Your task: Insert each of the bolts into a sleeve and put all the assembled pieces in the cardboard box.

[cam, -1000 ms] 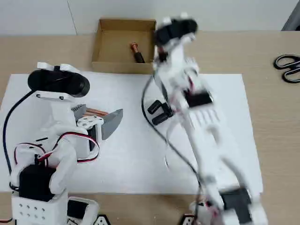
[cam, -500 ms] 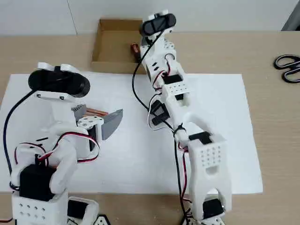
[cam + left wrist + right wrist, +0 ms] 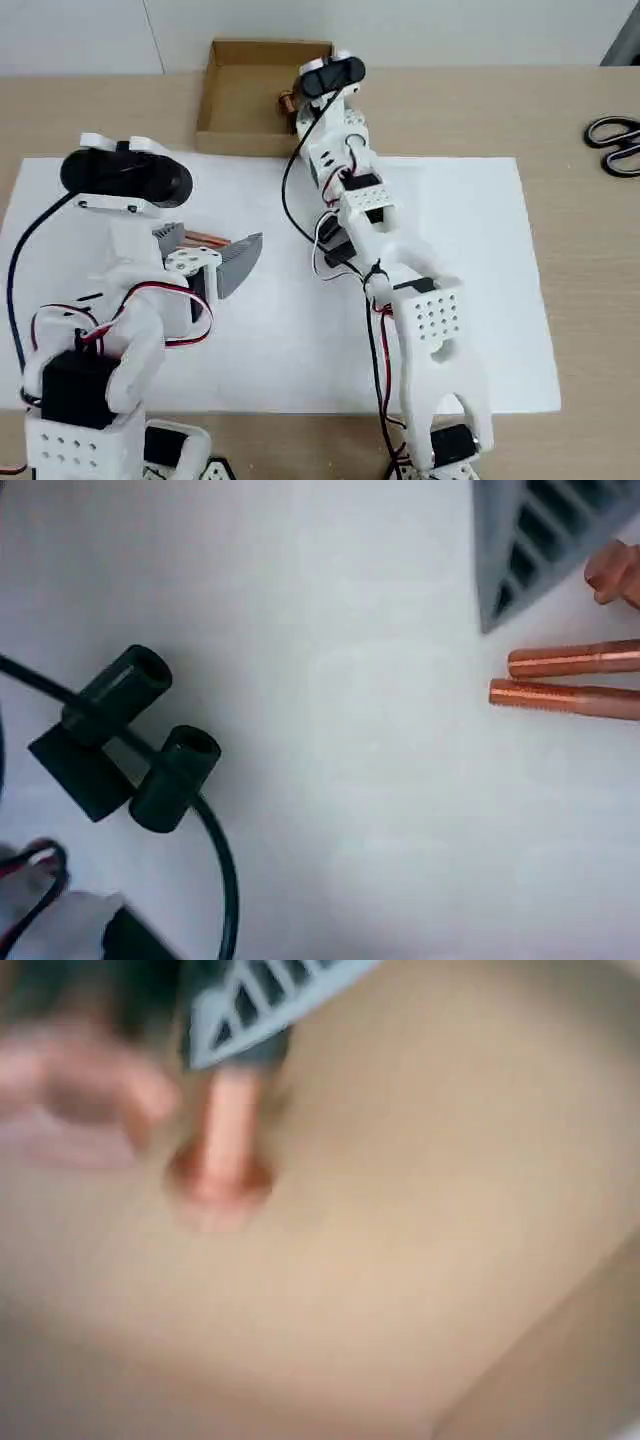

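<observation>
Over the cardboard box (image 3: 235, 95) at the table's far edge hangs my right gripper (image 3: 300, 105). In the right wrist view its grey finger (image 3: 262, 1005) is in front of an assembled piece, a copper bolt (image 3: 222, 1150) sticking out of a dark sleeve, lying on the box floor. A blurred pinkish shape (image 3: 75, 1095) lies beside it. My left gripper (image 3: 215, 242) stands open over the white paper, with copper bolts (image 3: 205, 239) between its fingers. Three loose bolts (image 3: 568, 680) lie beside its grey finger (image 3: 540, 540). Three black sleeves (image 3: 150, 735) lie on the paper, beside the right arm (image 3: 335, 240).
A white paper sheet (image 3: 270, 340) covers the middle of the wooden table. Black scissors (image 3: 615, 142) lie at the far right. A black cable (image 3: 215, 850) from the right arm runs across the sleeves.
The right arm has swung left and reached forward, bringing its gripper down into the cardboard box. The left arm has not moved.
</observation>
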